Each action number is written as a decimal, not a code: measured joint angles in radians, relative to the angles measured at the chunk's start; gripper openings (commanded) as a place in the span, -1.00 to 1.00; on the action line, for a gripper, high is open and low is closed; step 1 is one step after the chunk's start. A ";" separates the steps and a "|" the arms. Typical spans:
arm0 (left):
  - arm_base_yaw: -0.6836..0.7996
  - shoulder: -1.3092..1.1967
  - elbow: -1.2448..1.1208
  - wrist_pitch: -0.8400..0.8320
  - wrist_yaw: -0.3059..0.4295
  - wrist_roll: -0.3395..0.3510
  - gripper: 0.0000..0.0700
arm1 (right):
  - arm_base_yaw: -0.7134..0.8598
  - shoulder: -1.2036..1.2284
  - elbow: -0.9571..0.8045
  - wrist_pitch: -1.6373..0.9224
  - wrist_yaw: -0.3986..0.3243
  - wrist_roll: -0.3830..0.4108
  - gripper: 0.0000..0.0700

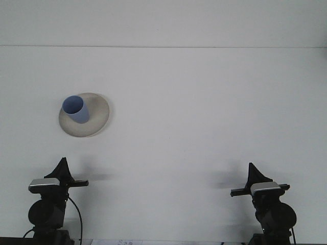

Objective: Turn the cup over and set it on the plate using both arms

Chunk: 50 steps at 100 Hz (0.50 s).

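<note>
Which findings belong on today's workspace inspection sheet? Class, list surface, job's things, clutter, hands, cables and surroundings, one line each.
Surface: white table, plain and even.
Job's things: blue cup stands mouth up on the pale plate, left of centre.
Clutter: nothing seen.
Hands: left hand and right hand sit low at the near edge, far from the cup, holding nothing; finger state unclear.
Cables: black cable loops beside the left arm's base.
Surroundings: white wall behind the table; nothing else seen.
</note>
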 measured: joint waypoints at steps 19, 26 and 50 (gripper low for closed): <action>0.000 0.000 0.000 0.000 0.000 0.000 -0.96 | 0.000 0.000 0.000 0.000 0.019 0.040 -0.99; 0.000 0.000 0.000 0.000 0.000 0.000 -0.97 | 0.000 0.000 0.000 0.000 0.018 0.049 -0.99; 0.000 0.000 0.000 0.000 0.000 0.000 -0.97 | 0.000 0.000 0.000 0.008 0.018 0.055 -0.99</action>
